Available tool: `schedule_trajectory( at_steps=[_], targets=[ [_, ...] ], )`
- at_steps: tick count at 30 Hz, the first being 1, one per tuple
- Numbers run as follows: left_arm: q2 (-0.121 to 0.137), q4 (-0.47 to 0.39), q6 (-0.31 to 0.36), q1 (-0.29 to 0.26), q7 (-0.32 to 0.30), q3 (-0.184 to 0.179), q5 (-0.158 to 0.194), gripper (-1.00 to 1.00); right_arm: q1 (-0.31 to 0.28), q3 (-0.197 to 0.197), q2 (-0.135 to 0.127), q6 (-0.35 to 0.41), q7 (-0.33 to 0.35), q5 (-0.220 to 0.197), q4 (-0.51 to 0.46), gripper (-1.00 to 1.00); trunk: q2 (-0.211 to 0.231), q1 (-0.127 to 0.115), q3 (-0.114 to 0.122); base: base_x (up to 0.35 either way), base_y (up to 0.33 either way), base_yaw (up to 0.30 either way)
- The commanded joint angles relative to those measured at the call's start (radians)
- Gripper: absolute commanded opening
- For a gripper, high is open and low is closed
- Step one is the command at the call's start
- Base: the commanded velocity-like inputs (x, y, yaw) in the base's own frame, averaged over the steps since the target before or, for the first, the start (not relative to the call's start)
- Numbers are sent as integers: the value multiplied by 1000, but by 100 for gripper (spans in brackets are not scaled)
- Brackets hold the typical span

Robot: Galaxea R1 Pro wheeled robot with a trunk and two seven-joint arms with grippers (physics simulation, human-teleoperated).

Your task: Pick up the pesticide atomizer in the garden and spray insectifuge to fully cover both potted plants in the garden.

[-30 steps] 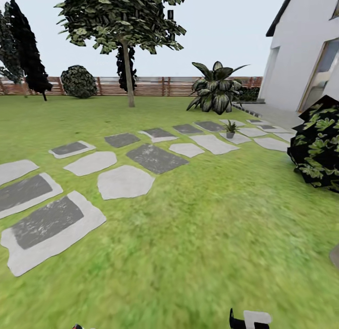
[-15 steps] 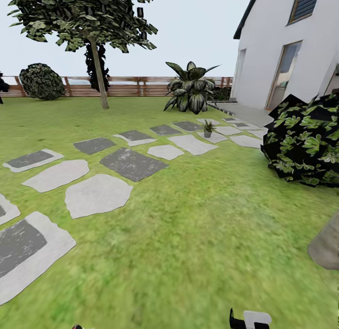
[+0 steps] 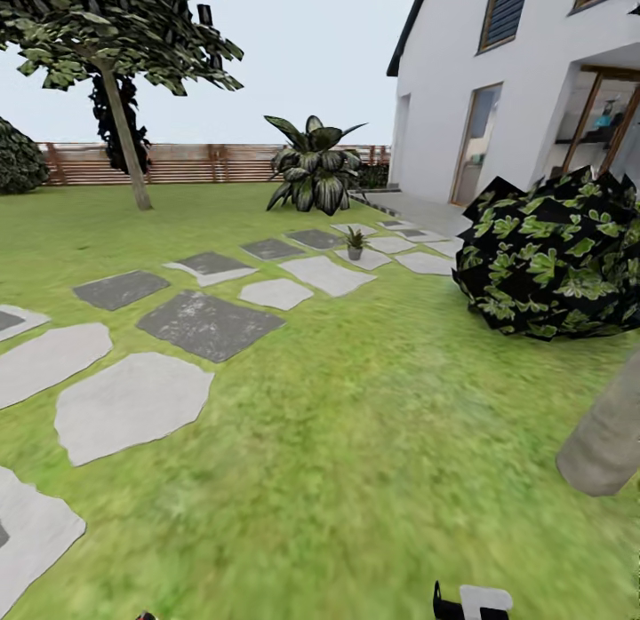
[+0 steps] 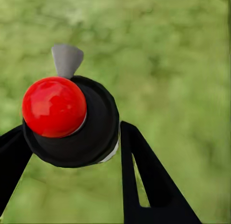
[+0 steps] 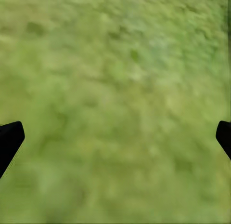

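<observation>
In the left wrist view the pesticide atomizer [image 4: 96, 127], a black bottle with a red ball top and a grey nozzle, sits between the black fingers of my left gripper [image 4: 70, 147], which is shut on it above the grass. My right gripper [image 5: 115, 137] is open over bare lawn, and its white-tipped end pokes in at the lower edge of the head view [image 3: 471, 602]. One small potted plant [image 3: 356, 243] in a grey pot stands far ahead on the stepping stones of the garden, well away from both grippers.
Grey stepping stones [image 3: 209, 322] curve across the lawn at left and ahead. A dark leafy shrub [image 3: 551, 256] and a grey trunk [image 3: 609, 433] stand at right before the white house [image 3: 524, 78]. A large broad-leaved plant [image 3: 311, 162], a tree [image 3: 124, 140] and a fence [image 3: 196, 162] lie beyond.
The head view has swung to the right, so the stones, tree and plants sit further left and more of the house and shrub shows. The grippers have not moved.
</observation>
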Motion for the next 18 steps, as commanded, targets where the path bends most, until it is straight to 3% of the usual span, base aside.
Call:
schedule_trajectory(
  at_steps=[1, 9, 18],
  targets=[
    [0, 1, -3, 0, 0, 8, -10, -100, -1, -8, 0, -2, -5, 11, 1, 100, 0, 0, -1, 307, 201, -300],
    [0, 1, -4, 0, 0, 8, -10, -100, -1, -8, 1, -2, -5, 11, 1, 100, 0, 0, -1, 307, 188, -297],
    [0, 1, -4, 0, 0, 8, -10, -100, -1, -9, 8, -1, -6, 8, 1, 100, 0, 0, -1, 330, 53, -43]
  ],
)
